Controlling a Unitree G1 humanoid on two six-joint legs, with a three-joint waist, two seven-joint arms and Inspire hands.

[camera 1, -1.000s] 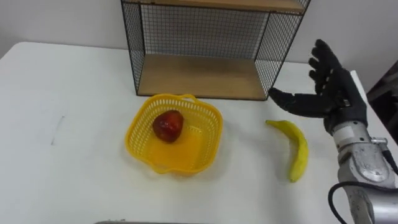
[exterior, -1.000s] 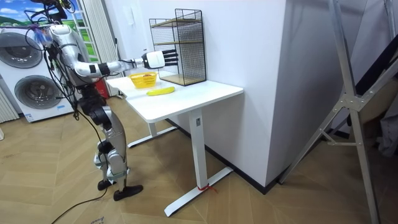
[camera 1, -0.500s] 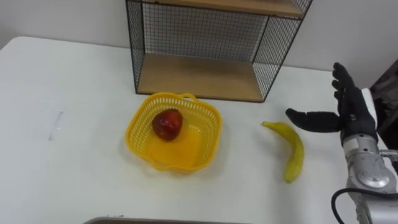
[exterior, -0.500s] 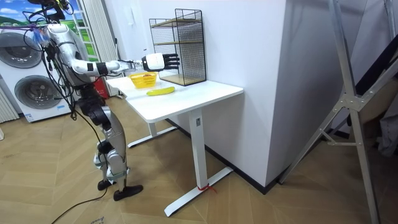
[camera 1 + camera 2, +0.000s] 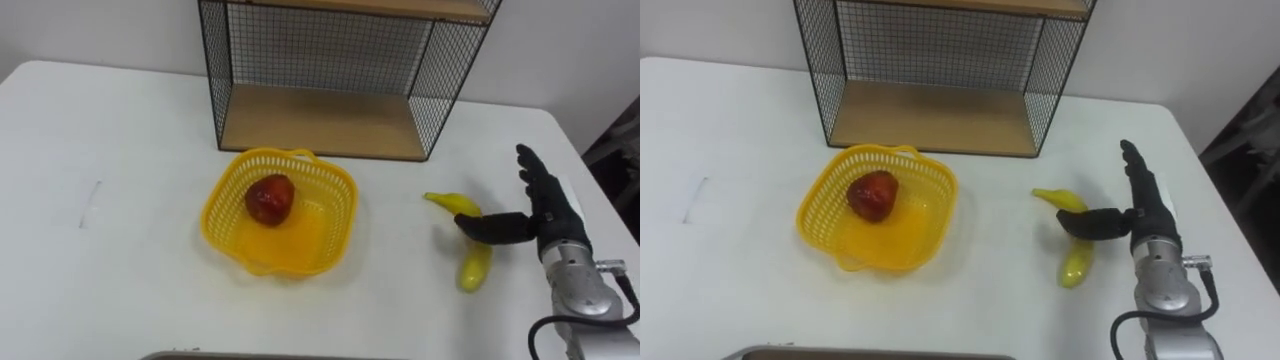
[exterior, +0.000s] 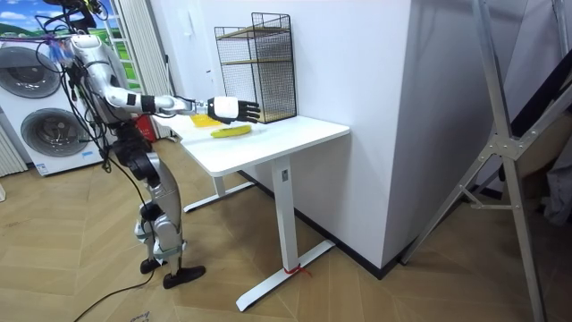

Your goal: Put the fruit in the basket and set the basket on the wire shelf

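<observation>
On worktop point(image 5: 110, 280) near its right edge, right robot hand point(image 5: 548, 214) was spread, fingers straight, thumb over middle of banana point(image 5: 473, 268) lying on worktop. Further left, apple point(image 5: 270, 199) sat in yellow basket point(image 5: 216, 214), just in front of wire shelf point(image 5: 320, 122).

Desk point(image 5: 120, 120): white top, smooth, matt, laminate look
Wire shelf point(image 5: 330, 50): thin black metal wire in a fine grid, dull finish; its boards point(image 5: 320, 122) pale wood, flat, matt, faint grain
Basket point(image 5: 300, 255): yellow plastic, latticed wall, slight sheen on its bottom
Apple point(image 5: 270, 200): dark red skin, glossy
Banana point(image 5: 474, 268): yellow peel, smooth, low sheen
Right hand point(image 5: 548, 215): fingers black, matt, plastic-looking; cuff behind it silver-grey, metallic, satin
Floor point(image 6: 357, 286), room view: wood-look planks, light sheen
</observation>
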